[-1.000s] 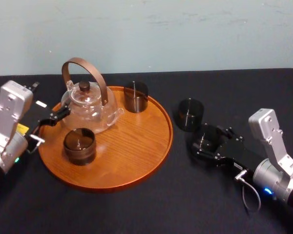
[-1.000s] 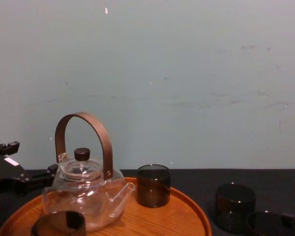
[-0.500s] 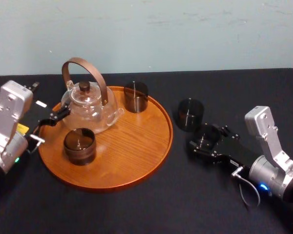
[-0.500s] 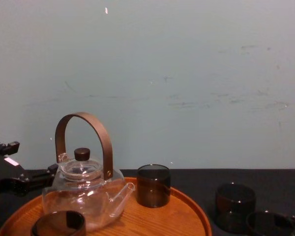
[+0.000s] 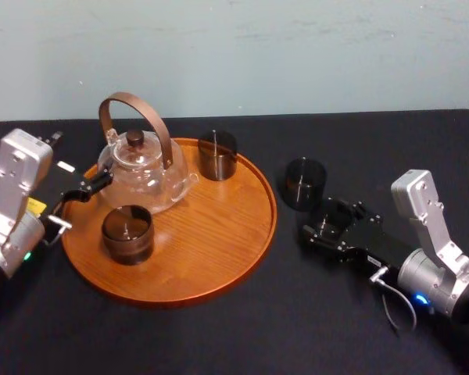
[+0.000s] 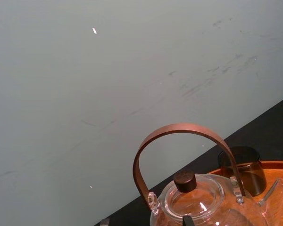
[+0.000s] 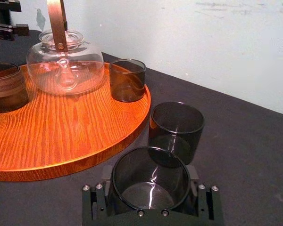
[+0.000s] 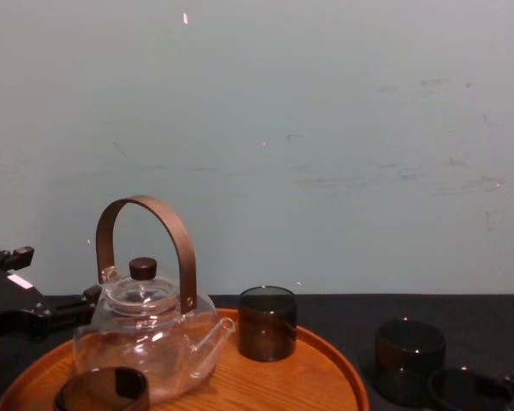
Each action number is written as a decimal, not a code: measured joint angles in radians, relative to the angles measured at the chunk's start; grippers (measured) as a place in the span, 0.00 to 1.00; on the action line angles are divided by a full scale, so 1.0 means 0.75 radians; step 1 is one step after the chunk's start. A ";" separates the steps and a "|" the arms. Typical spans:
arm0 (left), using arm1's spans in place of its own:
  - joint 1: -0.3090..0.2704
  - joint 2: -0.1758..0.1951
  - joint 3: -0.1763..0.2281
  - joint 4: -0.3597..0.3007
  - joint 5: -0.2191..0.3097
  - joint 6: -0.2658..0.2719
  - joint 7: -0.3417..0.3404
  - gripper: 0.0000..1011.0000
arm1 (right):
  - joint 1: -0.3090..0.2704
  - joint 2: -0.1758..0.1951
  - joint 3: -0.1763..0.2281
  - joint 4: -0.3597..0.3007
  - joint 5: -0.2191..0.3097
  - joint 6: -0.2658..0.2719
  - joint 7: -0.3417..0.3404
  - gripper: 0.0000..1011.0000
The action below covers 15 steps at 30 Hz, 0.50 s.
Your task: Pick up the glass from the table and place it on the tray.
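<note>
A dark smoked glass (image 7: 151, 181) stands on the black table (image 5: 242, 336) just right of the round wooden tray (image 5: 219, 258). My right gripper (image 5: 327, 226) is open around this glass, one finger on each side, low over the cloth. In the chest view the same glass (image 8: 463, 390) peeks in at the lower right. A second dark glass (image 5: 306, 183) stands on the table right behind it, close to the tray's rim. My left gripper (image 5: 76, 205) rests open at the tray's left edge beside the teapot.
On the tray stand a clear glass teapot (image 5: 144, 168) with a brown arched handle, a dark glass (image 5: 217, 155) at the back and another (image 5: 127, 233) at the front left. The tray's right half is bare wood. A pale wall closes the back.
My right arm has shifted slightly left toward the tray, its gripper staying around the glass. The left arm and everything on the tray are unchanged.
</note>
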 joint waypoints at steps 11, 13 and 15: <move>0.000 0.000 0.000 0.000 0.000 0.000 0.000 0.99 | -0.002 0.001 -0.001 -0.003 0.001 0.000 -0.003 0.90; 0.000 0.000 0.000 0.000 0.000 0.000 0.000 0.99 | -0.002 0.001 -0.001 -0.003 0.002 0.000 -0.003 0.90; 0.000 0.000 0.000 0.000 0.000 0.000 0.000 0.99 | -0.002 0.002 -0.001 -0.004 0.002 0.001 -0.004 0.90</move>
